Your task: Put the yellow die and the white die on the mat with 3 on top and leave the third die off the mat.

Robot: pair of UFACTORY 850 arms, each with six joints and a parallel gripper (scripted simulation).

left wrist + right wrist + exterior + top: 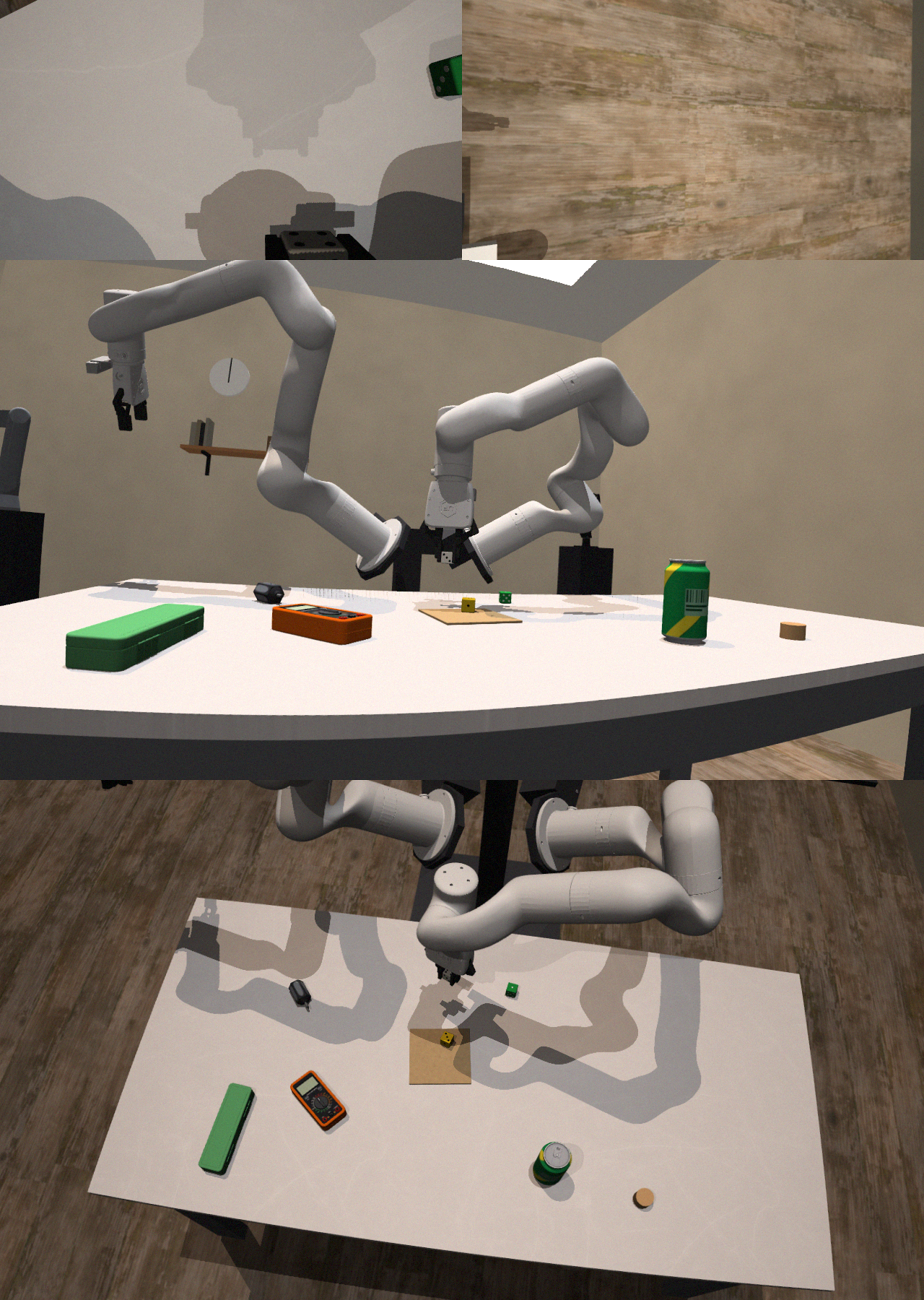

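The yellow die (447, 1039) (468, 605) sits flat on the tan mat (427, 1069) (489, 618), near its back edge. Its top face appears to show 3; one pip faces the exterior view. My left gripper (447, 974) (447, 555) (314, 249) is shut on the white die (446, 557) (313, 241), held above the table behind the mat. Three pips appear on its face toward the exterior camera, and four on the face toward the left wrist camera. The green die (511, 989) (504, 596) (445, 76) lies off the mat, 1 on top. My right gripper (132, 414) is open and empty, high up.
A dark mouse-like object (299, 991) (268, 593) lies at the back. An orange multimeter (318, 1100) (321, 623) and a green case (227, 1127) (135, 636) lie at one side. A green can (551, 1163) (685, 600) and a wooden disc (643, 1197) (792, 630) stand at the other side.
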